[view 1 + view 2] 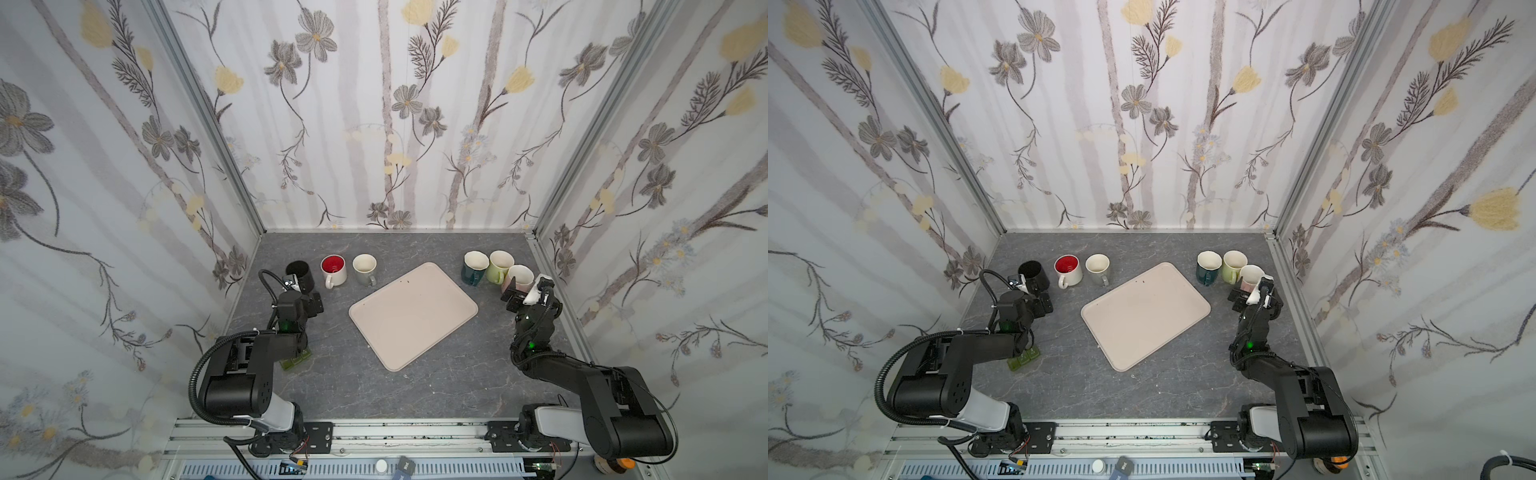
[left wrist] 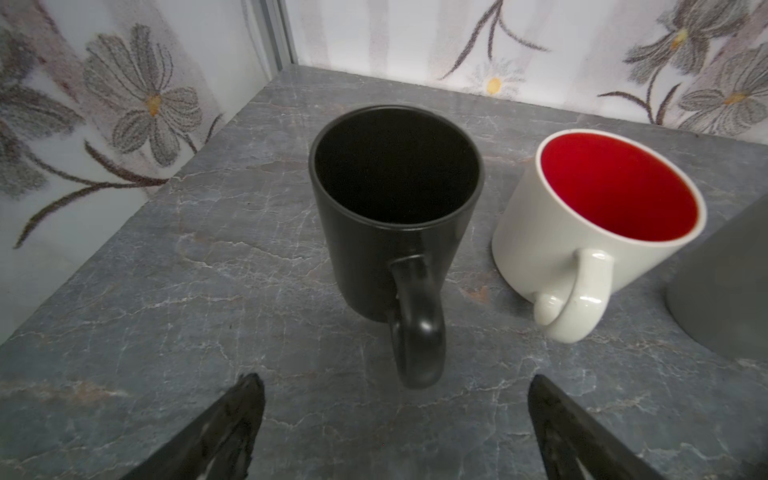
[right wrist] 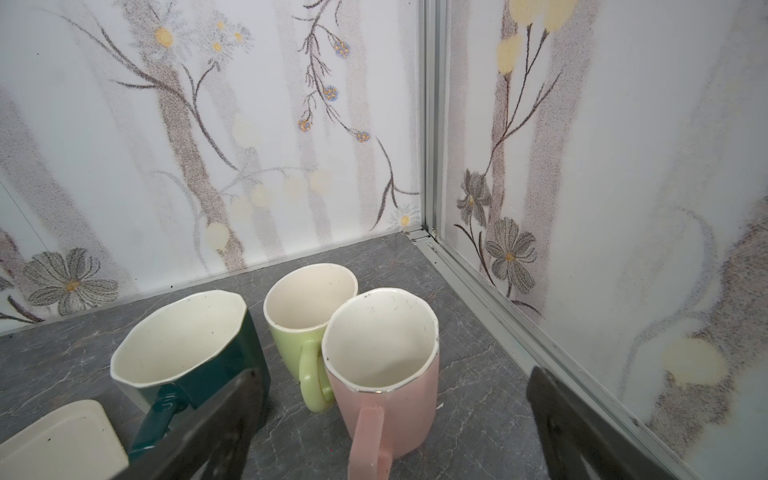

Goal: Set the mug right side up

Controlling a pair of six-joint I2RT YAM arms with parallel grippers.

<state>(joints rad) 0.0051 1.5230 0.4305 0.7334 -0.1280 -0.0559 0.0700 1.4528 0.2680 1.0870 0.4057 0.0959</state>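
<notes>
Every mug in view stands mouth up. At the back left are a black mug (image 1: 299,274) (image 2: 395,208), a white mug with a red inside (image 1: 333,269) (image 2: 598,216) and a grey mug (image 1: 365,269). At the back right stand a dark green mug (image 1: 475,268) (image 3: 187,345), a light green mug (image 1: 500,266) (image 3: 309,307) and a pink mug (image 1: 519,277) (image 3: 382,365). My left gripper (image 1: 305,297) (image 2: 392,399) is open just in front of the black mug's handle, apart from it. My right gripper (image 1: 528,289) (image 3: 392,374) is open in front of the pink mug, touching nothing.
A cream tray (image 1: 413,316) (image 1: 1144,311) with nothing on it lies in the middle of the grey marble table. Small green blocks (image 1: 296,360) sit under the left arm. Flowered walls close in the back and both sides; the pink mug is near the right wall rail (image 3: 498,307).
</notes>
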